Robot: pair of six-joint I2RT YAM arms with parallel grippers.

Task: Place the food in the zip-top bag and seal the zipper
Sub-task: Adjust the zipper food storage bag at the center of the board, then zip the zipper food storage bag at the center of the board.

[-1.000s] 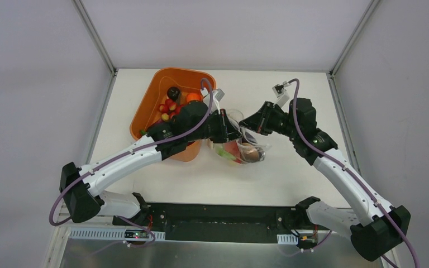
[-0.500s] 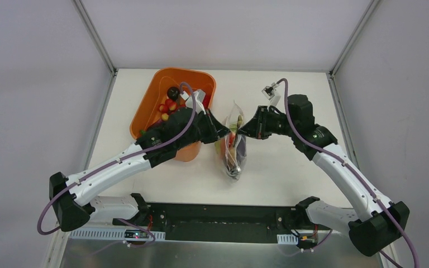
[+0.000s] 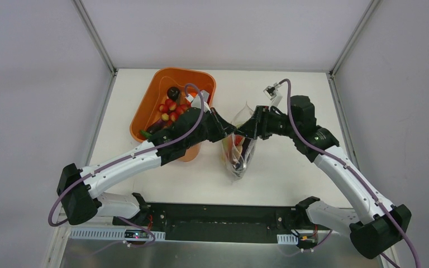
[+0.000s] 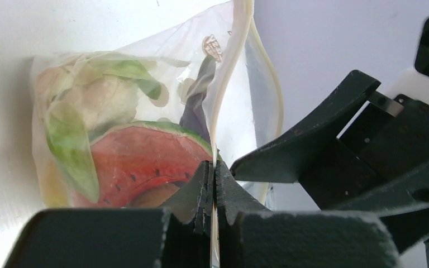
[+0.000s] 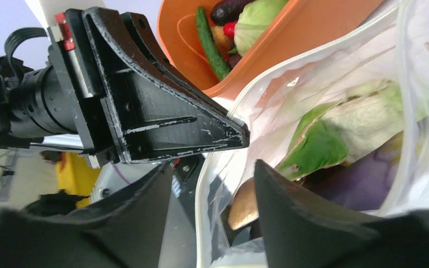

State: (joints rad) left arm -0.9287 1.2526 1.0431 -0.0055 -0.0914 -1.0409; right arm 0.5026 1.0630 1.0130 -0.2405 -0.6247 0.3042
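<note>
The zip-top bag [image 3: 239,157] hangs in the middle of the table, holding food: a red melon slice [image 4: 145,162], green cabbage [image 4: 72,139], white cauliflower [image 4: 109,100] and a purple eggplant [image 5: 363,178]. My left gripper [image 4: 215,170] is shut on the zipper [image 4: 226,78] at the bag's top edge. Facing it, close on the other side, my right gripper [image 5: 213,166] is open, and the zipper strip [image 5: 200,223] runs loose between its fingers. In the top view the left gripper [image 3: 229,133] and the right gripper [image 3: 246,129] meet over the bag's mouth.
The orange tub [image 3: 145,114] stands left of the bag, under my left arm, with more toy food in it, among them a green cucumber [image 5: 209,39] and red pieces [image 3: 170,106]. White walls with metal posts close in the table on three sides.
The right gripper has opened and let go of the bag's edge. The bag has turned from lying spread out to hanging narrow from the left gripper.
</note>
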